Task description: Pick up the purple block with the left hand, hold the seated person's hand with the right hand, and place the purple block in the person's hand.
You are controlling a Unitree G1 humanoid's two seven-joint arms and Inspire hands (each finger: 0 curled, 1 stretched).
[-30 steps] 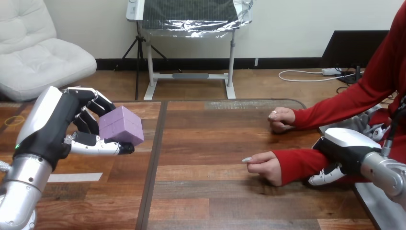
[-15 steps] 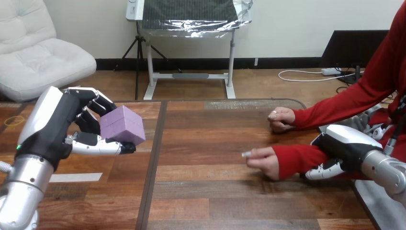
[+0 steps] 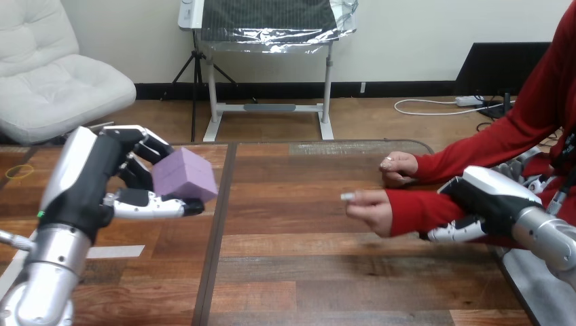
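Two robot hands, head view: the left hand (image 3: 88,190) is raised at the view's left and the right hand (image 3: 489,200) reaches in at its right, both over the wooden table (image 3: 306,272).
Left hand: its fingers curl over the top and back of the purple block (image 3: 185,176) and its thumb presses along the lower edge, pinching the block between them.
Purple block: held clear above the table's left planks, tilted with one corner turned toward the person, and well apart from both of the person's hands.
Right hand: laid over the person's forearm (image 3: 421,216) in its red sleeve, back upward; the fingers wrap over the top and the thumb (image 3: 452,233) shows beneath the sleeve's lower edge.
Person's nearer hand (image 3: 370,210): loosely closed at the end of the held forearm, one finger pointing toward the block, between the block and the right hand.
Person's farther hand (image 3: 399,168): a fist resting on the table near its far edge, just beyond the nearer hand and apart from both robot hands.
White strip (image 3: 109,251): lies flat on the table below the left hand.
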